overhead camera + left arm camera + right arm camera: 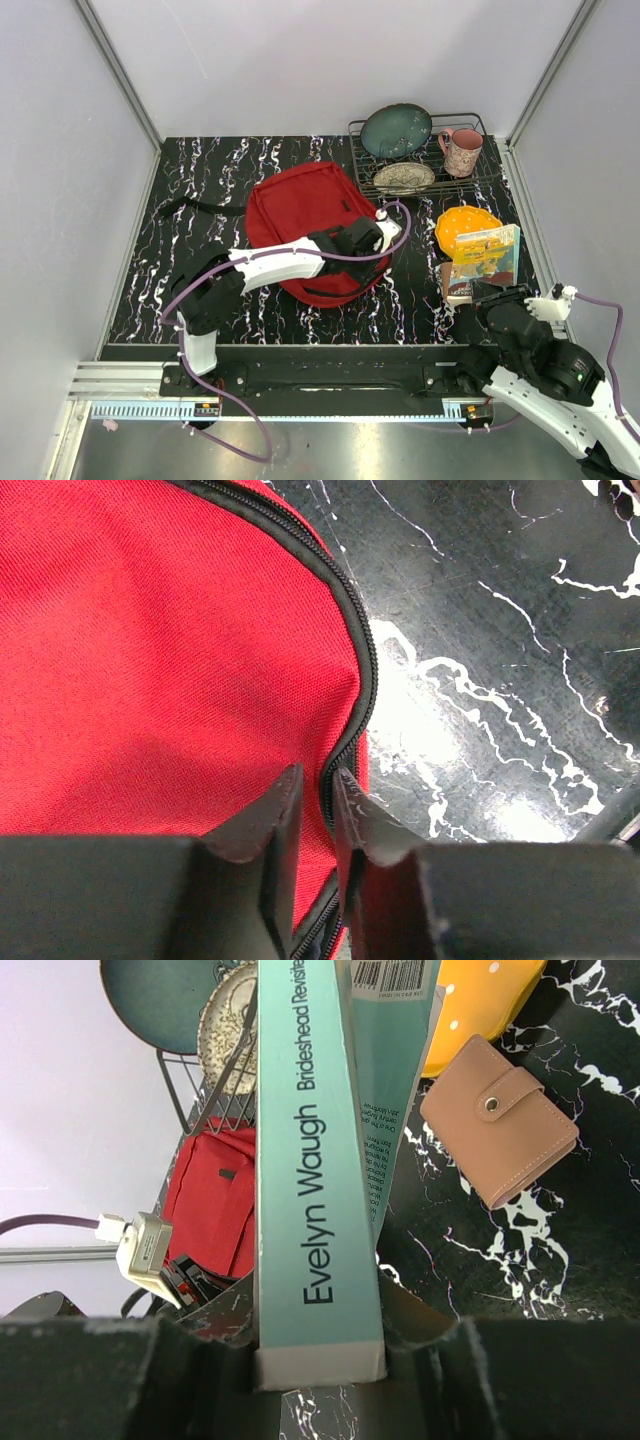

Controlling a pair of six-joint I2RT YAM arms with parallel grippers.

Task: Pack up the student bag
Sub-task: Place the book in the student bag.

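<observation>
The student bag [305,225], a red backpack, lies flat in the middle of the black marbled table. My left gripper [377,236] is at the bag's right edge. In the left wrist view its jaws [318,802] are pinched narrowly on the black zip seam [355,630] and red fabric [160,660]. My right gripper [497,296] is shut on a book [487,255] and holds it upright at the right side of the table. The book's teal spine [315,1160] reads Evelyn Waugh and fills the space between the right gripper's [320,1355] jaws.
A tan wallet [498,1120] lies on the table beside a yellow dish [463,224]. A wire rack [495,165] at the back right holds a teal plate [396,130], a patterned plate [404,178] and a pink mug [461,151]. A black strap [195,206] trails left of the bag.
</observation>
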